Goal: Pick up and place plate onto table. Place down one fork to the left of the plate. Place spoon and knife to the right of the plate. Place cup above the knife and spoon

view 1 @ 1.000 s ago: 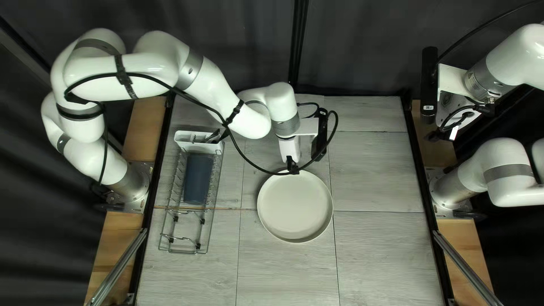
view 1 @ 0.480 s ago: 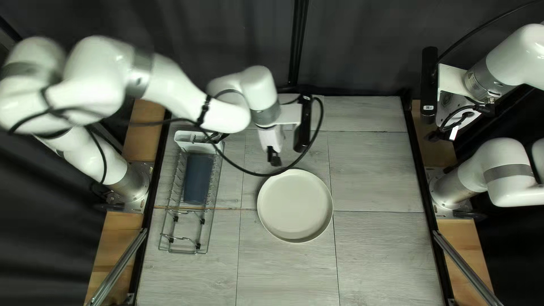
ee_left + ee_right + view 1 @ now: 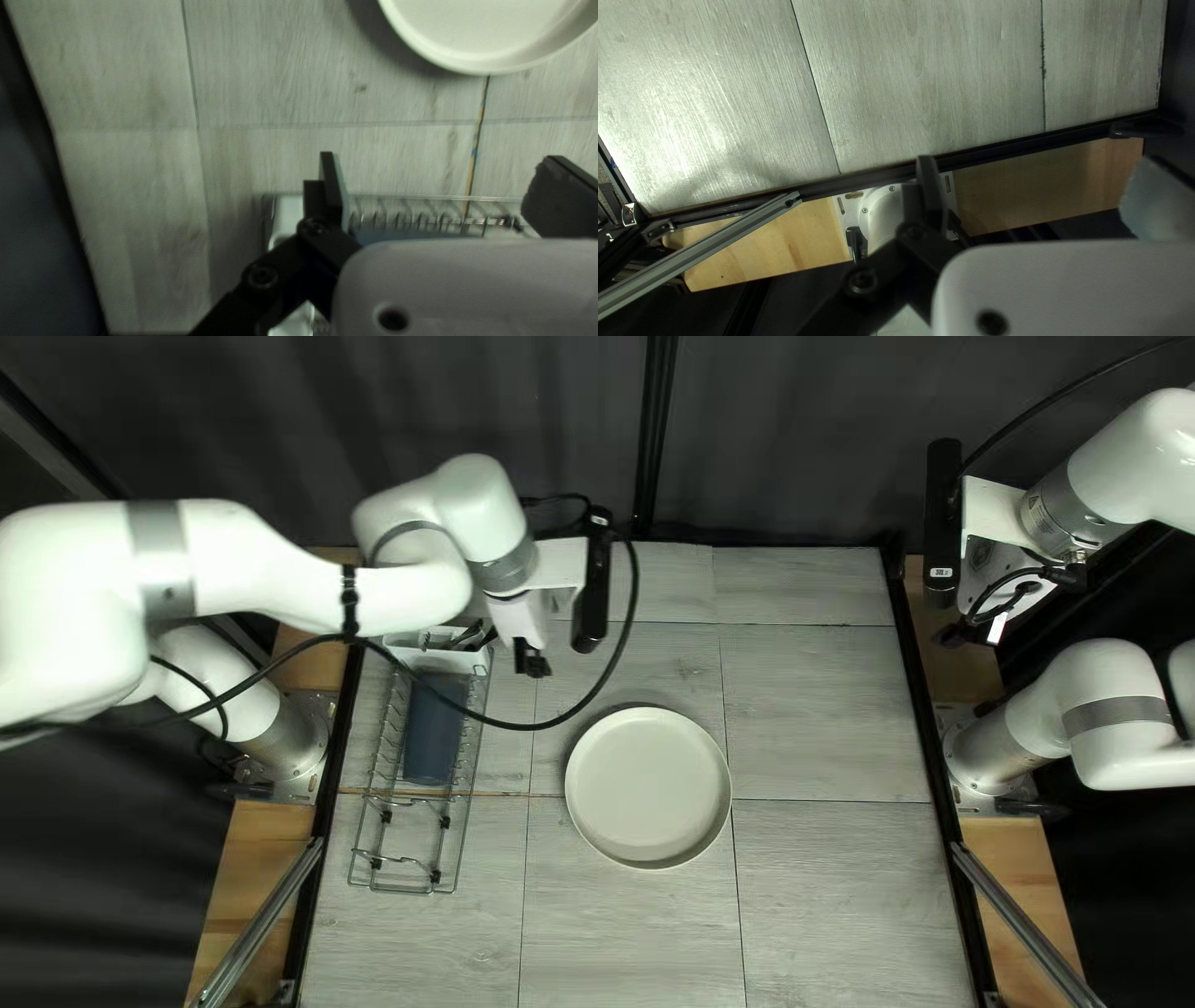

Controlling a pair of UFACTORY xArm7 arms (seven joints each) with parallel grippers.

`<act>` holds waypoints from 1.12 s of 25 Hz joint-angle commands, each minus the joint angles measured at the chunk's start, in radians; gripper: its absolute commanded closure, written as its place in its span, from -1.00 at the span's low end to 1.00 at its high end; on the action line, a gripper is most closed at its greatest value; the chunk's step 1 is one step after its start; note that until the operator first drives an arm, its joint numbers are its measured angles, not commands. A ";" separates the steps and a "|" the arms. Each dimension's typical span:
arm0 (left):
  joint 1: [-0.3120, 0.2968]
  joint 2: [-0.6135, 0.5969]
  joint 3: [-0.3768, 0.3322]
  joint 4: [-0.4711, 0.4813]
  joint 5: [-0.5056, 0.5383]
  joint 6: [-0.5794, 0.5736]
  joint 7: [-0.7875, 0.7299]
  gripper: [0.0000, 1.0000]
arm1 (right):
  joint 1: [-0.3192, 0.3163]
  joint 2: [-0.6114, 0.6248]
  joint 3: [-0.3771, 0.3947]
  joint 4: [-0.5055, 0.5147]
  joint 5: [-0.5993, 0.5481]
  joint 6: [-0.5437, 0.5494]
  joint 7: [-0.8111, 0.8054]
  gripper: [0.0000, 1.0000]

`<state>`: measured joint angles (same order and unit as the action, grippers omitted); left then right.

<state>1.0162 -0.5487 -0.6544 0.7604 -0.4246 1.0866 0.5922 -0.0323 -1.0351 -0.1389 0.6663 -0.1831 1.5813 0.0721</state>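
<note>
Cutlery (image 3: 471, 635) stands in a white caddy (image 3: 423, 662) at the upper left of the top left view, at the upper end of the wire rack (image 3: 466, 828). Dark ends project above its rim and appear to slant toward the upper right; fork, knife and spoon cannot be told apart.

Left tool (image 3: 535, 665): fingers well apart, nothing held. It hangs just to the right of the caddy in that view, between it and the plate (image 3: 647, 787), so the utensils lie to its left. Height over the bench (image 3: 822, 884) cannot be fixed. In the left wrist view the caddy is partly hidden behind one finger, with the rack under the fingers and the plate ahead.

Right tool (image 3: 1033, 180): fingers apart, empty, far off beyond the right edge of the bench. The left is clearly nearer.

Finding: plate down near mid-bench; fork pick-up judged next. That calls for a leftward shift and closing across one handle. Risk: neighbouring handles caught together.
</note>
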 commanded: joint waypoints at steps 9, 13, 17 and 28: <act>-0.022 -0.099 0.020 -0.095 0.062 0.032 0.065 -1.00 | 0.000 0.000 0.000 0.000 0.000 0.000 0.000 -1.00; -0.011 -0.086 -0.004 -0.111 0.084 0.011 0.059 -1.00 | 0.000 0.000 0.000 0.000 0.000 0.000 0.000 -1.00; 0.004 -0.075 -0.022 -0.119 0.105 0.005 0.046 -1.00 | 0.000 0.000 0.000 0.000 0.000 0.000 0.000 -1.00; -0.013 -0.106 0.011 -0.142 0.100 0.019 0.084 -1.00 | 0.000 0.000 0.000 0.000 0.000 0.000 0.000 -1.00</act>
<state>1.0245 -0.6291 -0.6678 0.6195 -0.3116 1.0895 0.6505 -0.0323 -1.0351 -0.1389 0.6663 -0.1831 1.5813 0.0721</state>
